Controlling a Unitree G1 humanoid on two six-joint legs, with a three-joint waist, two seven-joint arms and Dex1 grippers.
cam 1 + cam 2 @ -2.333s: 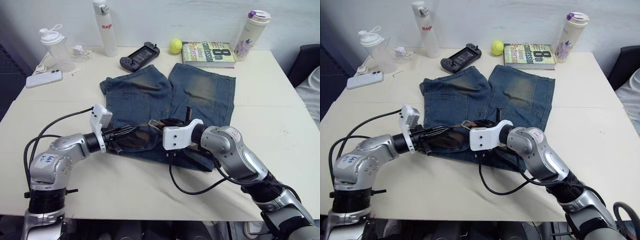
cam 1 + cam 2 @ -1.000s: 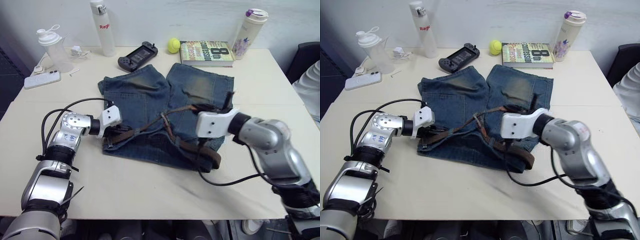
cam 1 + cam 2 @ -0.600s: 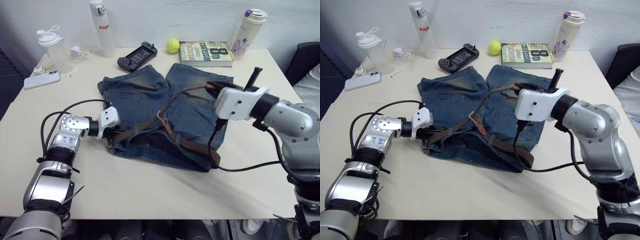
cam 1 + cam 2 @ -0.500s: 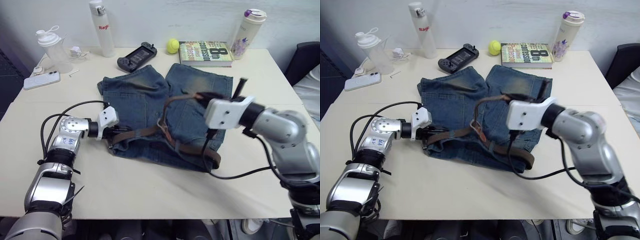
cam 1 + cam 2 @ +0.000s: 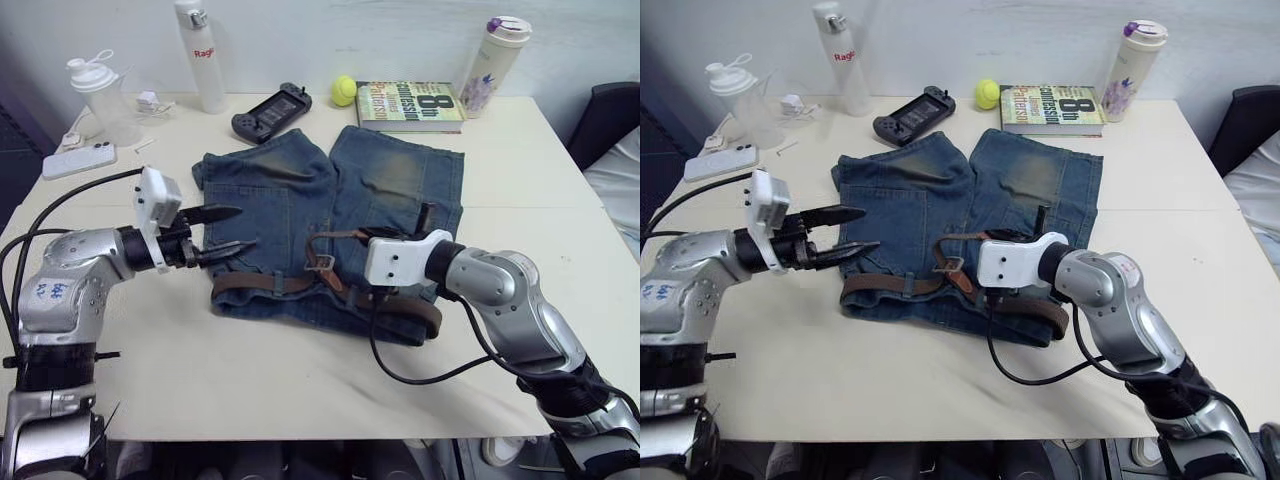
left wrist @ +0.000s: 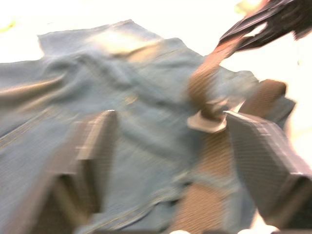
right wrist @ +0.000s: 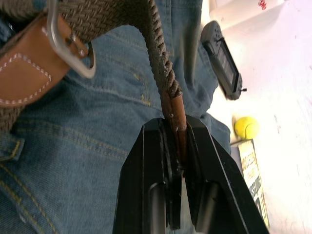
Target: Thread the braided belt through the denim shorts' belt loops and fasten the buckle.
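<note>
Right fingers [image 7: 165, 165], flat black bars, are pressed onto the smooth brown leather tip of the braided belt [image 7: 161, 63], pinching it between them. From the tip the woven strap arcs back to the buckle [image 7: 66, 46], a rounded silver frame seated against a tan leather tab with white stitching. Right gripper [image 5: 378, 238] sits low over the denim shorts [image 5: 300, 190], near the middle of the waistband.

Left gripper [image 5: 225, 232] is spread wide, two tapered black fingers holding nothing, hovering just beside the shorts' edge on the robot's left. In the left wrist view the strap and buckle [image 6: 210, 119] lie ahead between its fingers [image 6: 92, 146], apart from them.

Belt runs flat along the near waistband edge from the left end, loops up at the buckle mid-waist, then continues to a curled end at the right corner [image 5: 425, 318]. Shorts lie flat on the cream table [image 5: 560, 200], legs pointing away, faded tan patches on both.

Far edge of table: white bottle [image 5: 200, 55], black game controller [image 5: 265, 100], yellow ball [image 5: 345, 90], book [image 5: 415, 105], tumbler [image 5: 497, 52], shaker bottle [image 5: 95, 85], phone [image 5: 75, 158].
</note>
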